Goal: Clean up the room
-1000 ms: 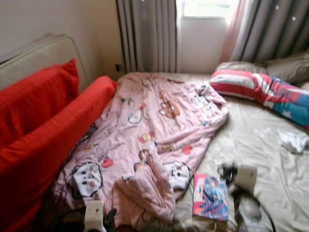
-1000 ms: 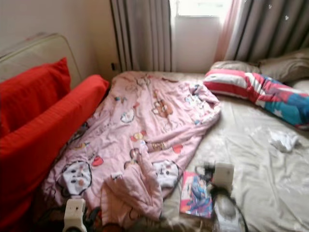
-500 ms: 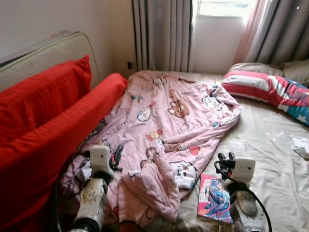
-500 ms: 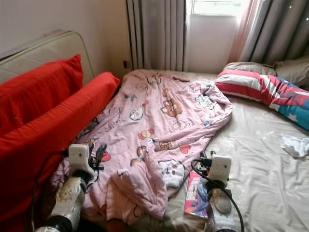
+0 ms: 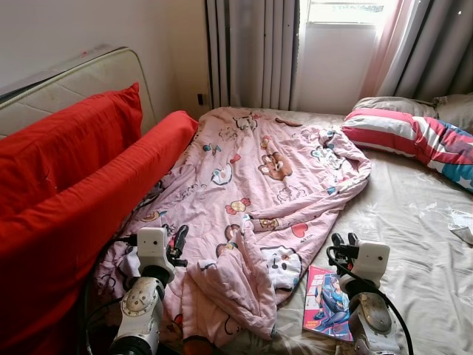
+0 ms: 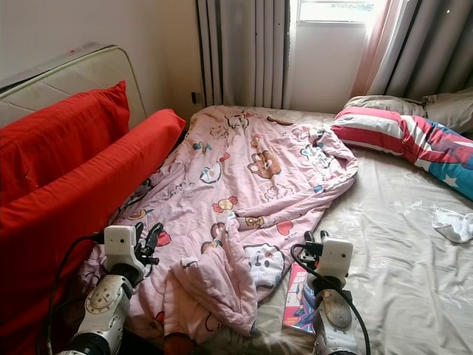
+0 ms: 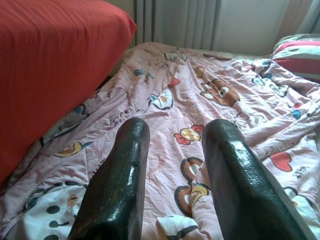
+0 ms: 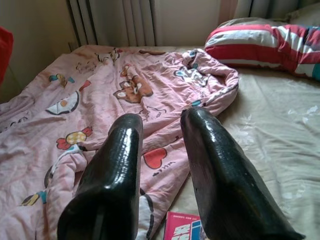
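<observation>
Closest in, both grippers are raised over the near edge of the bed. The left gripper hangs above the near left corner of a pink cartoon-print blanket, fingers parted with a narrow gap and nothing between them. The right gripper is over the blanket's near right edge, fingers likewise slightly apart and holding nothing. Just beside the right arm, a bright comic book lies flat on the beige sheet near the bed's front edge, a little to the right of the blanket's folded-over corner. The blanket runs rumpled up the left half of the bed, alongside a red cushion. Out near the right edge sits a crumpled white cloth. At the far right corner there's a striped pillow, with grey curtains behind.
</observation>
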